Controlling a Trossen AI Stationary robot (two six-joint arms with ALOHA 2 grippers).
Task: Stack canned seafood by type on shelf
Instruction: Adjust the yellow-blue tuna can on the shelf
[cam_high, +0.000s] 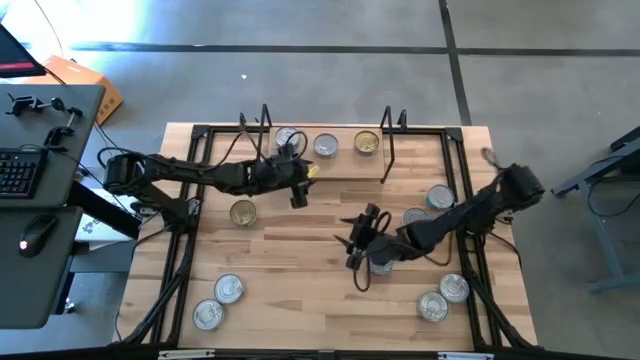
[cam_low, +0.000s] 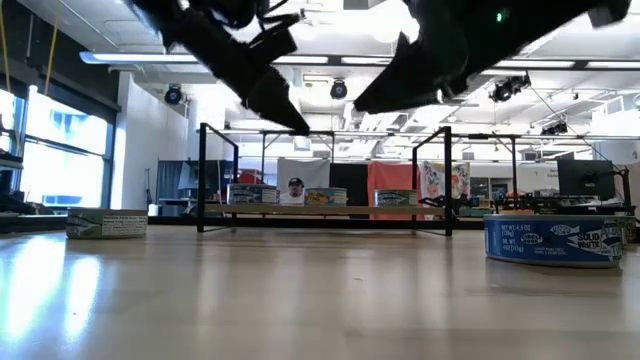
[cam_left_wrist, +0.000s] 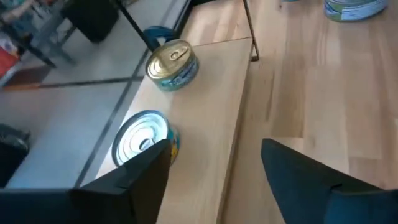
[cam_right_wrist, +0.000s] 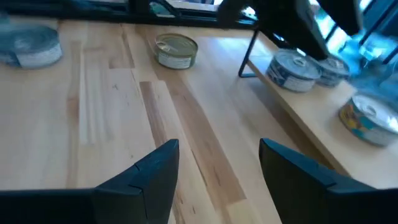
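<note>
The shelf (cam_high: 340, 165), a light board between black wire uprights, stands at the table's far middle. Four tins rest on it: three silver ones and a gold-topped one (cam_high: 366, 144). My left gripper (cam_high: 298, 192) hovers open just in front of the shelf's left part, with nothing between its fingers (cam_left_wrist: 214, 168). In its wrist view the gold-topped tin (cam_left_wrist: 172, 64) and a silver tin (cam_left_wrist: 142, 137) stand on the board. My right gripper (cam_high: 357, 252) hangs open over the table's middle, empty (cam_right_wrist: 217, 162).
Loose tins stand on the table: a gold-topped one (cam_high: 243, 212) at the left, two at the near left (cam_high: 218, 302), two at the right (cam_high: 428, 205), two at the near right (cam_high: 443, 297) and one under my right arm (cam_high: 381, 266). A desk with a keyboard (cam_high: 15, 172) stands left of the table.
</note>
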